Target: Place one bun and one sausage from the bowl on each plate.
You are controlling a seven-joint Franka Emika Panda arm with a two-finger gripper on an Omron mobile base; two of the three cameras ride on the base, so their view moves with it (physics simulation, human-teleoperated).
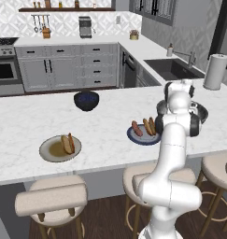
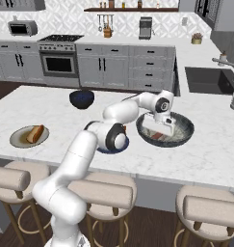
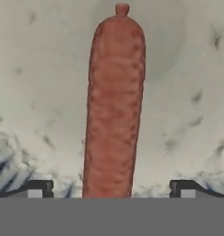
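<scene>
The gripper [image 3: 111, 186] hangs inside the wide grey bowl [image 2: 185, 136], its jaws spread wide with nothing between them pinched. In the hand view a sausage [image 3: 114, 106] lies lengthwise on the pale bowl floor, running up from between the two dark fingertips [image 3: 36, 188], with clear space on either side of it. From the right base view the same sausage [image 2: 158, 136] shows as a reddish sliver just under the hand.

The bowl sits on the marble counter [image 1: 21, 126] toward the robot's right, near the sink [image 1: 173, 69]. Just beside it, nearer the middle of the counter, is the small blue plate [image 1: 132, 137], which carries a sausage [image 1: 137, 129] and what looks like a bun [image 1: 150, 126] side by side; the arm hides part of it, so I can't be sure of more. Well apart on the left stands the larger beige plate [image 1: 48, 150] with a bun [image 1: 67, 144] on it; whether a sausage lies against it I cannot tell. A deep dark-blue bowl [image 1: 86, 100] stands farther back on the counter.
</scene>
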